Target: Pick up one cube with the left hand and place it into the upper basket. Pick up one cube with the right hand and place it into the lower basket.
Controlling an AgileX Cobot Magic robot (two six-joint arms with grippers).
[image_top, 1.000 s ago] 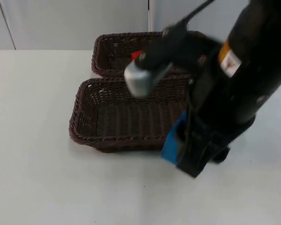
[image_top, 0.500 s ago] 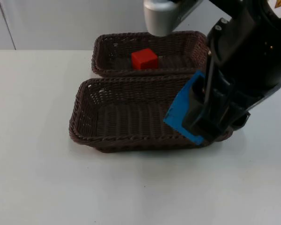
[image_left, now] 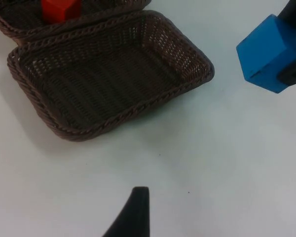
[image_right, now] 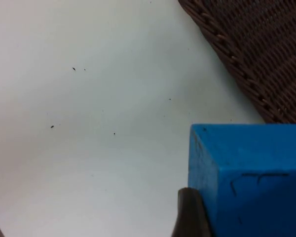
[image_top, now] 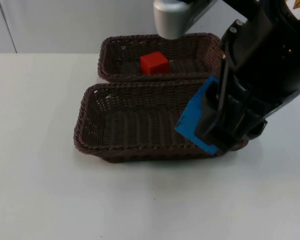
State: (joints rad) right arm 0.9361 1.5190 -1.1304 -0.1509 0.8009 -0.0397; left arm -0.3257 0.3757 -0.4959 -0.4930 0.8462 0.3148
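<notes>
A red cube (image_top: pixel 154 62) is contained in the upper basket (image_top: pixel 115 50). A blue cube (image_top: pixel 196 122) is pinched by the right gripper (image_top: pixel 215 131) above the lower basket (image_top: pixel 90 125); the left gripper is partly open and empty.

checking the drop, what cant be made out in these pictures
- Right end effector, top view: the arm hides its grip on the blue cube.
- Lower basket, top view: right end behind arm and cube.
- Red cube and upper basket, left wrist view: cut off by the edge.
</notes>
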